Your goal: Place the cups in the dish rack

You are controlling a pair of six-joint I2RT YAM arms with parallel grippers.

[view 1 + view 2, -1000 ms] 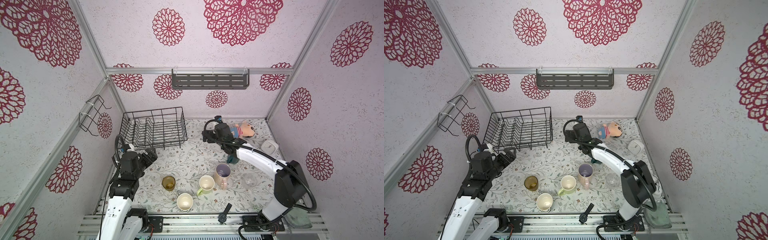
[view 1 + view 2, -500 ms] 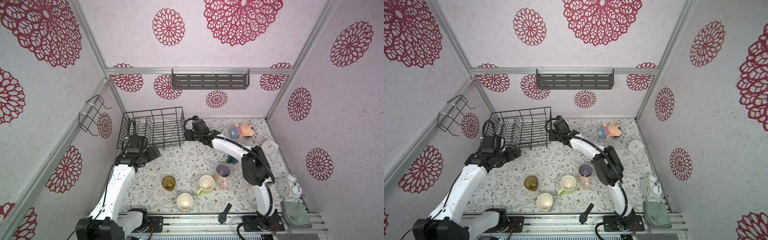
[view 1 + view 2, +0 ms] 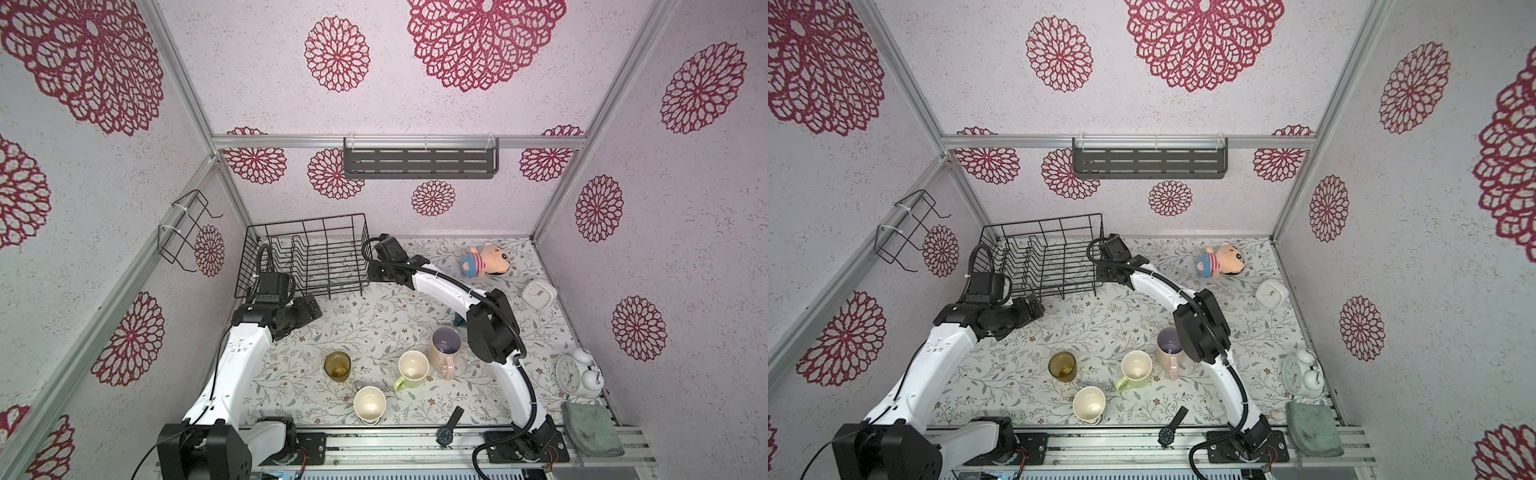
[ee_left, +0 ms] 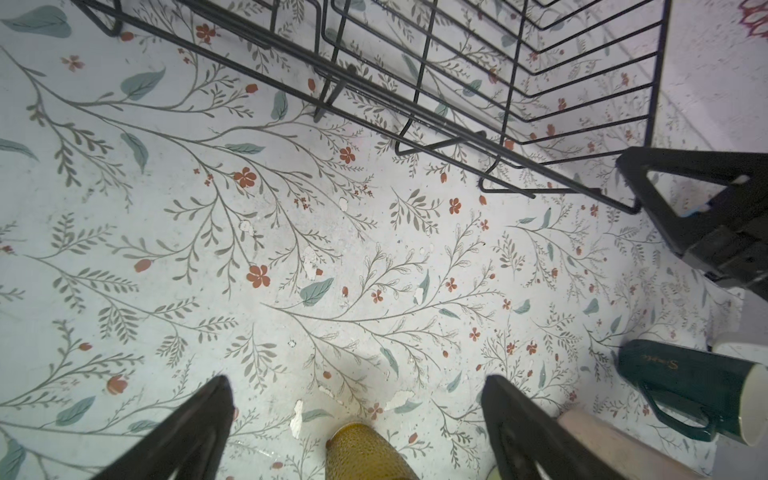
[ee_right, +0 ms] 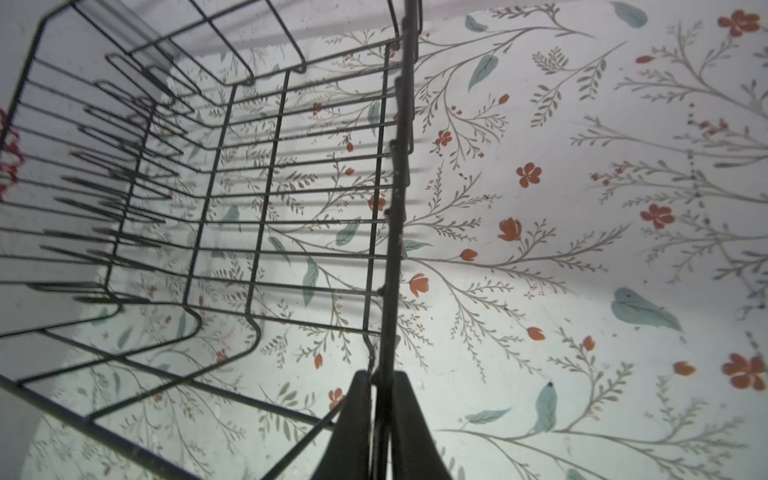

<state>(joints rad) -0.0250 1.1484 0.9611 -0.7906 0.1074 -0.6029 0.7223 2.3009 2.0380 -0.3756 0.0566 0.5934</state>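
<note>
Right wrist view shows the right gripper (image 5: 380,399) clenched on the dish rack (image 5: 232,174), its two dark fingers pinching the top rim wire of one side wall. That rack is a black wire basket with raised gridded sides and a row of upright divider loops along its floor, and nothing sits inside it. In both top views it stands at about 11 o'clock on the floral table (image 3: 374,316), close to the back-left corner. The left gripper (image 4: 357,386) hangs released, jaws spread wide over bare table, just in front of the rack's near corner at roughly 9 o'clock.

Cups stand in a loose cluster toward 6 o'clock, well apart from the rack. An amber glass tumbler (image 3: 337,366) with a dimpled wall is leftmost. A white cream-lined cup (image 3: 369,405) sits nearest the front edge. A pale yellow-green mug (image 3: 412,369) has its handle pointing toward 7 o'clock, and the tall pearly pink mug (image 3: 444,352) stands just beside it, at its 2 o'clock. A dark teal mug (image 4: 690,384) stands upright, gold script on its wall, mostly hidden behind the right arm in the top views.
</note>
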